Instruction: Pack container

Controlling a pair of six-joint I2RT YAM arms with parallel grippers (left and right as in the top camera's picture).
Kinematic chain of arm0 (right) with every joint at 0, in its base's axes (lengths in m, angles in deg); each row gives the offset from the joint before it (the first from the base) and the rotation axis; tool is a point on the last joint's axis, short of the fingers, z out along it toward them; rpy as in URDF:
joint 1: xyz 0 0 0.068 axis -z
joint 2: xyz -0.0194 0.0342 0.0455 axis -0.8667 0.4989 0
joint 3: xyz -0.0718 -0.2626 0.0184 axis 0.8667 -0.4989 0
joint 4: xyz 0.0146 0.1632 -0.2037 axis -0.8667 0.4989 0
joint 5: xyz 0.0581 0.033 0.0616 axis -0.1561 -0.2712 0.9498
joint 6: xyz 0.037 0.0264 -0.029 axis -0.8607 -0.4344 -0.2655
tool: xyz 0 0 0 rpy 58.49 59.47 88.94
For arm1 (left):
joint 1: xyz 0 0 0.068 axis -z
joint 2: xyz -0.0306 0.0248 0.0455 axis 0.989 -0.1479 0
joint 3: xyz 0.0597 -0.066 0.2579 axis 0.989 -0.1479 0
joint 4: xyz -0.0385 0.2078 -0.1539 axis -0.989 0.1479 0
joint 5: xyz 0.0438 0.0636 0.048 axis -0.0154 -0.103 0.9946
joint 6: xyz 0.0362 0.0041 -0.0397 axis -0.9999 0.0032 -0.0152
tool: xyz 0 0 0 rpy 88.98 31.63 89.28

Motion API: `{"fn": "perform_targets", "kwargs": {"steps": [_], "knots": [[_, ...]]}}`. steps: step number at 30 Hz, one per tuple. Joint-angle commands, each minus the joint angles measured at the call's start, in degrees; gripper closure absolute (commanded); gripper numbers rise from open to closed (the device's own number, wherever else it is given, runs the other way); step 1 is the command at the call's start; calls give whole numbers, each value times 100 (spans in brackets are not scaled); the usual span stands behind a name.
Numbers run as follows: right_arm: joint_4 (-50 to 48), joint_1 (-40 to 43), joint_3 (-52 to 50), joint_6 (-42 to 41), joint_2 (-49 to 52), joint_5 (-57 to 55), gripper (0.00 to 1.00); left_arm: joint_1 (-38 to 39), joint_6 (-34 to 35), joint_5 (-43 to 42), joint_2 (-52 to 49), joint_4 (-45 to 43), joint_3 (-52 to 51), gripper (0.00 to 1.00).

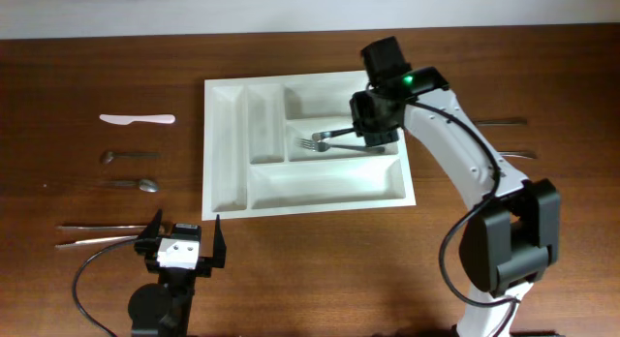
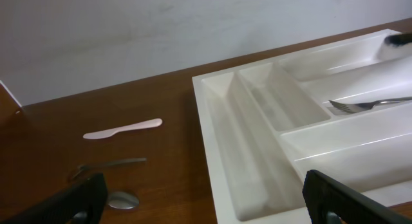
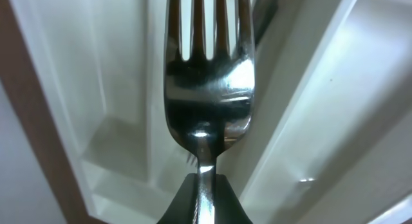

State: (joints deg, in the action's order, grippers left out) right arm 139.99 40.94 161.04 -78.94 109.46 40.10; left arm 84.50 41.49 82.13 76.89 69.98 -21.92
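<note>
The right fingers (image 3: 172, 212) pinch a shiny metal fork (image 3: 207, 89) over the middle slot of the big white plastic tray (image 1: 225, 153) on the brown worktop (image 1: 320, 269). The left fingers (image 2: 351, 197) are wide open and empty. The tray looks light, stiff and slippery, so hold its rim.

You will find no text, label, brand, number or sign that can be read in any of the three views. The only candidate is a white plate (image 1: 179, 248) just behind the fingers of the left gripper (image 1: 186, 226). Seen from overhead, it carries a few small dark specks, too small to tell whether they are lettering.
</note>
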Motion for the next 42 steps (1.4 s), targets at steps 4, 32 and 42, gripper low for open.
{"fn": "perform_targets", "kwargs": {"steps": [4, 32, 42], "knots": [[-42, -186, 85, -210, 168, -153, 84, -4, -72, 39, 48, -7, -55, 1], [695, 2439, 741, 2970, 28, -629, 1, -4, -72, 39, 48, -9, -55, 1], [728, 3532, 684, 2933, 42, -693, 1, -4, -72, 39, 48, -9, -55, 1]]}}
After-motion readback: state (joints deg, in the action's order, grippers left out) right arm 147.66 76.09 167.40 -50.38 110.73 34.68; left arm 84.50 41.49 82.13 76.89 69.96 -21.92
